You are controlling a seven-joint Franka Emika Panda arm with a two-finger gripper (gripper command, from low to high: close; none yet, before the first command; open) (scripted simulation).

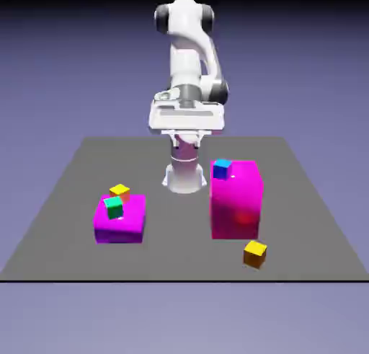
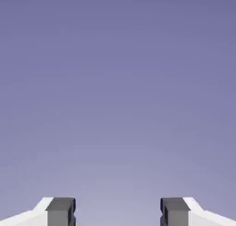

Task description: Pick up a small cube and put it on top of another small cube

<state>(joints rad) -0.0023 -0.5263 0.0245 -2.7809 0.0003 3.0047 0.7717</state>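
Cubes (image 1: pixel 255 254) await picking: our tool (image 2: pixel 118 212) hangs spread and empty, so next we lower it over one.

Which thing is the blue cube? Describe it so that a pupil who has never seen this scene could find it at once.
On the exterior view's right stands the taller magenta block. On its top face, toward the left edge, sits a small blue cube. It is the only blue cube; the others are green or orange with yellow tops.
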